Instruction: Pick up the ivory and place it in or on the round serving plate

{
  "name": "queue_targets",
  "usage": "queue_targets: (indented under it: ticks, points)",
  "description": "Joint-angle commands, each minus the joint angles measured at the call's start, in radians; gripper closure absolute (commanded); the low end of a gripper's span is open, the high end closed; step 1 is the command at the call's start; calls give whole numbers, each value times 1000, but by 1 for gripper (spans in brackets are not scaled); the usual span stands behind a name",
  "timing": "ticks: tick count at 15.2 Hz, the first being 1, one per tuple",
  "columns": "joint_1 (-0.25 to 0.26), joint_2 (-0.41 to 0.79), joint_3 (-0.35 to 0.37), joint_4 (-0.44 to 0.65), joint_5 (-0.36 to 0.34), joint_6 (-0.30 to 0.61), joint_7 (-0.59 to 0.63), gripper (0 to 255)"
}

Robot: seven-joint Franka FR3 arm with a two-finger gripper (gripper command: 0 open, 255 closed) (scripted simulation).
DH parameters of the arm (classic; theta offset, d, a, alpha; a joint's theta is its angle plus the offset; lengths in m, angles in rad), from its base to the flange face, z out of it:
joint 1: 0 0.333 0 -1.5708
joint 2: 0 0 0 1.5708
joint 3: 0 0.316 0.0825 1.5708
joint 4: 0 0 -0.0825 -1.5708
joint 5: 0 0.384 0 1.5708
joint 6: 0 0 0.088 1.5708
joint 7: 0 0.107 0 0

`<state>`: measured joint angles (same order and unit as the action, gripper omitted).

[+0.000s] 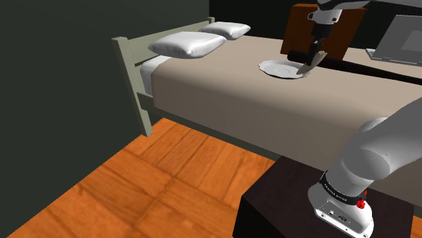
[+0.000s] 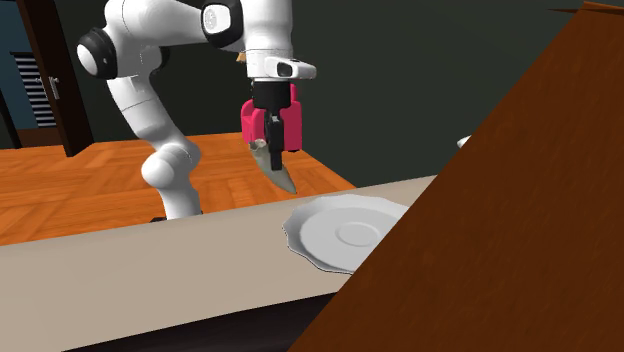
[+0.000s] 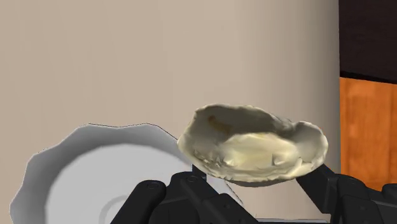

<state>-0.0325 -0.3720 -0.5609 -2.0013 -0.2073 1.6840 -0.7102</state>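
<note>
Beige bed [image 1: 223, 94] carries 2 pillows [image 1: 186, 44] and a plate [image 1: 276, 68], end effector [image 2: 272, 152] gripping the ivory [image 3: 254, 149] above its edge

claw [image 1: 314, 55] | apparently clasping ivory [image 1: 312, 65] | above plate [image 1: 274, 68] | on bed [image 1: 223, 84]

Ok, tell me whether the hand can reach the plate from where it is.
Probably yes. The hand, clasping the ivory piece, hangs close above the edge of the plate on the bed, and nothing stands between them.
</note>
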Motion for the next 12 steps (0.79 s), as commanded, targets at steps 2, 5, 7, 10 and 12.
queue_targets:
  ticks: [2,5,7,10,12]
  points:
    - [25,143,-51,125,63,8,-51,255]
    - [31,295,-95,267,148,-4,-112,255]
    - [19,404,-119,373,216,-24,-155,255]
    - [-30,576,-137,557,326,-76,-214,255]
    - [-86,694,-133,704,400,-128,-243,255]
